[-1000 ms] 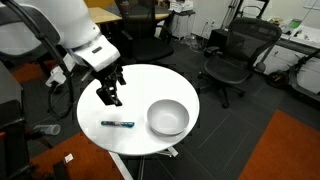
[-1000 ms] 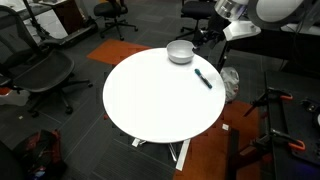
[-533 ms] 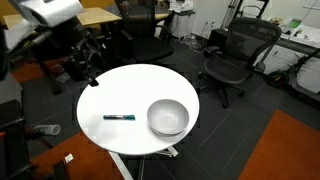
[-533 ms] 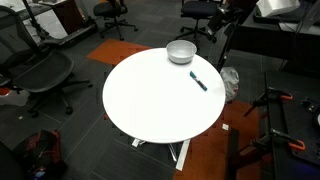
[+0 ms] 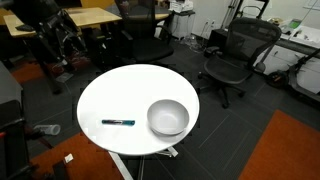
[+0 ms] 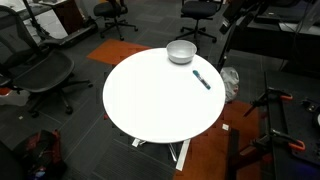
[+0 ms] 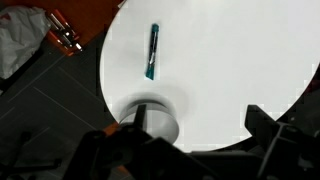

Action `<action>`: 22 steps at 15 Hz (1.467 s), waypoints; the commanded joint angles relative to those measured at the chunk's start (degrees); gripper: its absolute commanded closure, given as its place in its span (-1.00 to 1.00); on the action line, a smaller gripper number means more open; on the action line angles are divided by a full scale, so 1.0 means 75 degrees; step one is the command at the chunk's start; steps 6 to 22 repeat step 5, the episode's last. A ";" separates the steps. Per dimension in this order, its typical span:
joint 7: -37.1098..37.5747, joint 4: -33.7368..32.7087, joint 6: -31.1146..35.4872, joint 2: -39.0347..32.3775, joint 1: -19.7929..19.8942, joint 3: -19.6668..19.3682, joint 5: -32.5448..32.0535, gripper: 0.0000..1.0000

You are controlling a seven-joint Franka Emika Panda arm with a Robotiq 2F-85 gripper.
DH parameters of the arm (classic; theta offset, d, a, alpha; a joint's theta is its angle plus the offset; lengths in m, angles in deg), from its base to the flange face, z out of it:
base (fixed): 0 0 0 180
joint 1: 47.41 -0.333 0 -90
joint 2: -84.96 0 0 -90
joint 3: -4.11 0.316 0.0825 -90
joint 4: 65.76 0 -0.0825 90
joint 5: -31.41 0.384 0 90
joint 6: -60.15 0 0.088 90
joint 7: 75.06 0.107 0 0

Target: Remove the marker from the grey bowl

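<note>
The marker (image 5: 118, 122) lies flat on the white round table (image 5: 120, 90), outside the grey bowl (image 5: 168, 117) and a short way from it. Both show in the other exterior view too, the marker (image 6: 202, 80) beside the bowl (image 6: 181, 52), and in the wrist view, the marker (image 7: 152, 52) above the bowl (image 7: 150, 115). My gripper (image 7: 200, 125) is open and empty, high above the table, its dark fingers framing the bowl's side. In an exterior view the arm (image 5: 55, 30) is pulled back off the table's far edge.
Black office chairs (image 5: 235, 55) stand around the table. A desk (image 5: 95, 15) is behind the arm. An orange carpet patch (image 6: 200, 150) lies under the table. A white bag (image 7: 20, 40) and an orange object (image 7: 65, 35) lie on the floor.
The arm has lifted up and drawn back away from the table, leaving the tabletop. The marker has rolled a little; the bowl has not moved.
</note>
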 commanded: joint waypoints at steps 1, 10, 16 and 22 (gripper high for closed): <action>-0.0213 -0.0007 -0.0011 -0.0038 0.0353 0.0345 0.0282 -1.00; -0.0209 -0.0011 -0.0009 -0.0082 0.0364 0.0342 0.0276 -1.00; -0.0209 -0.0011 -0.0009 -0.0082 0.0364 0.0342 0.0276 -1.00; -0.0209 -0.0011 -0.0009 -0.0082 0.0364 0.0342 0.0276 -1.00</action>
